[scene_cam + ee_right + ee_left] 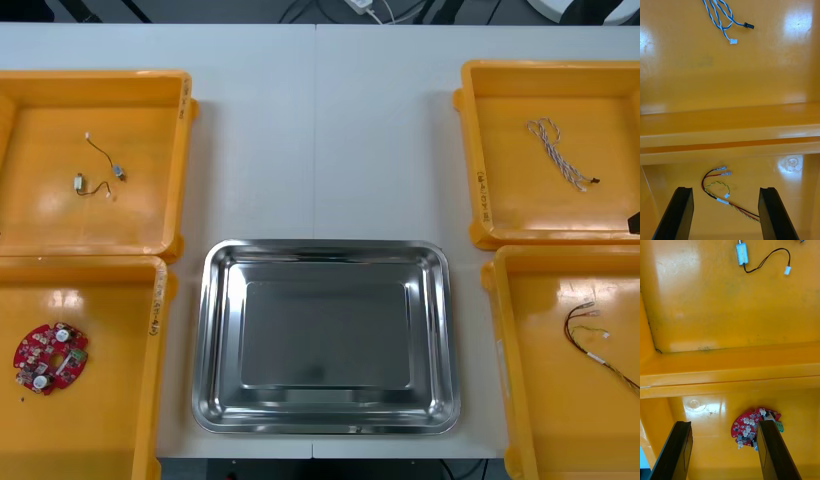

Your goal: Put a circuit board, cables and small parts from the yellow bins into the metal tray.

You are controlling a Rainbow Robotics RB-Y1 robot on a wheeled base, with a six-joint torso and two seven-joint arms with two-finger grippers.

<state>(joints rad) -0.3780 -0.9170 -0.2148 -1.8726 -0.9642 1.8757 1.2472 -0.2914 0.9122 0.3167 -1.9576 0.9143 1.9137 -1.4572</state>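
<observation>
Shiny rectangular metal tray point(215, 340) at the centre of the light table point(320, 130), between the yellow plastic bins point(480, 180): bare inside, nothing delivered yet. The round red circuit board point(50, 357) lies in the near left bin point(110, 420). The left gripper point(724, 452) hangs over it with black fingers apart, the board beside one finger. The thin red and yellow cable point(598, 340) lies in the near right bin point(540, 400), under the right gripper point(725, 213), between its parted fingers. The twisted blue and white cable point(558, 152), black cables point(98, 150) and small metal parts point(78, 182) lie in the far bins. Every transfer is left to do.
</observation>
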